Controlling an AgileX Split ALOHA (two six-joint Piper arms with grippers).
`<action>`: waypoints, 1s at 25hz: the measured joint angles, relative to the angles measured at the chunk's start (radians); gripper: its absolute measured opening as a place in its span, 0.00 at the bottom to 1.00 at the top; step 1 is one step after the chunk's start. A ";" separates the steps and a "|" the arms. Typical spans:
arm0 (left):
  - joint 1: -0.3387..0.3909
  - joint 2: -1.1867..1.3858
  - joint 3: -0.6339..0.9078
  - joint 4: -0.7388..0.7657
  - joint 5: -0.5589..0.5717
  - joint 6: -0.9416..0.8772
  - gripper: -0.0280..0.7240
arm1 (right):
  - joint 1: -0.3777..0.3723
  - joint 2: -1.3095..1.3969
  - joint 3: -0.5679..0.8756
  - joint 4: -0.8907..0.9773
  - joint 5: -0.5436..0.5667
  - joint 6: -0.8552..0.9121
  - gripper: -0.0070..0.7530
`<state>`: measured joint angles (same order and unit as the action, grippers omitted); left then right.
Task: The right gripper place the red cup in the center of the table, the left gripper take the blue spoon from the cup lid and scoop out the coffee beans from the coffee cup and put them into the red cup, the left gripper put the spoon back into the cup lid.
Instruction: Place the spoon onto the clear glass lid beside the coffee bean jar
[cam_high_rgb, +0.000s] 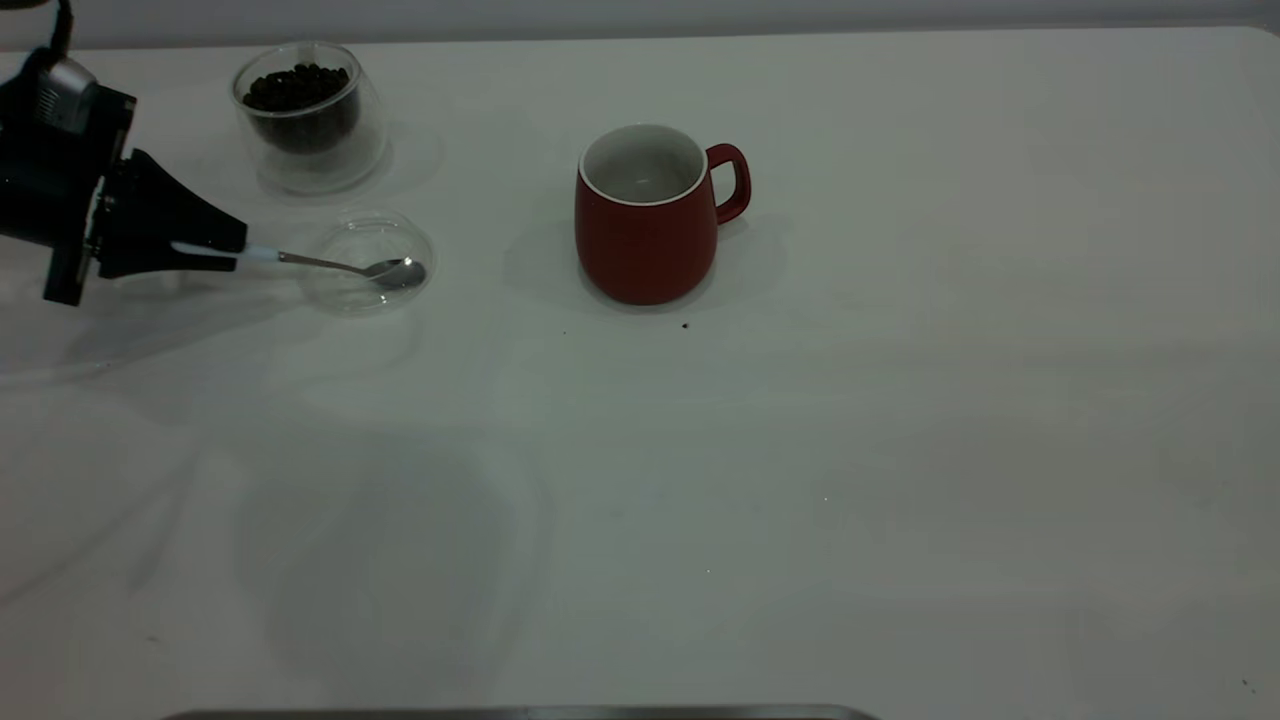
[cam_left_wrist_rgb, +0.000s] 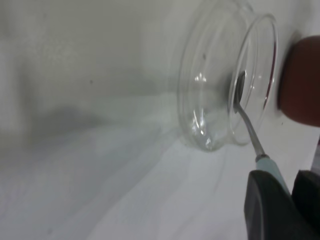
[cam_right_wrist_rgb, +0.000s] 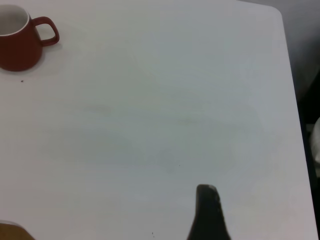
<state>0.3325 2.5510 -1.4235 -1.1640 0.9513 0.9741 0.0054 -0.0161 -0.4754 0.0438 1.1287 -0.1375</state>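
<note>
1. Holding the blue spoon (cam_high_rgb: 300, 259) by its pale handle: left gripper (cam_high_rgb: 236, 250) low at the worktop's (cam_high_rgb: 900, 450) left edge, jaws closed on the handle end, metal neck and bowl sticking out beyond them.
2. Pointing away from the jaws toward the red cup (cam_high_rgb: 645, 225): long axis of the spoon roughly level, running from the worktop's left edge toward its middle, bowl over the cup lid (cam_high_rgb: 345, 290); touching the glass or just above it cannot be told, though the left wrist view sets the bowl right at the lid's rim (cam_left_wrist_rgb: 272, 60).
3. Sitting just behind spoon and lid, toward the far edge: the coffee cup (cam_high_rgb: 345, 165), upright, with the coffee beans (cam_high_rgb: 297, 88) heaped inside.
4. Standing upright near the worktop's middle, handle turned away from the left arm, white inside bare: red cup, well apart from the lid.
5. Judging the stage: spoon gripped, being put back into the cup lid; next move calls for opening the jaws to let go of it, not swinging the bowl toward the coffee cup.
6. Parked off to the right, well apart from everything: right gripper (cam_right_wrist_rgb: 207, 210), only one dark tip showing in its own wrist view, so jaw state cannot be told.
</note>
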 joint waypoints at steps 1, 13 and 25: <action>-0.001 0.004 0.000 -0.011 0.000 0.002 0.22 | 0.000 0.000 0.000 0.000 0.000 0.000 0.78; -0.005 0.005 0.000 -0.016 -0.055 0.227 0.70 | 0.000 0.000 0.000 0.000 0.000 0.000 0.79; -0.006 -0.171 0.000 0.094 -0.249 0.358 0.78 | 0.000 0.000 0.000 0.000 0.000 0.000 0.79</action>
<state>0.3268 2.3805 -1.4235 -1.0699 0.7024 1.3320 0.0054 -0.0161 -0.4754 0.0438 1.1287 -0.1375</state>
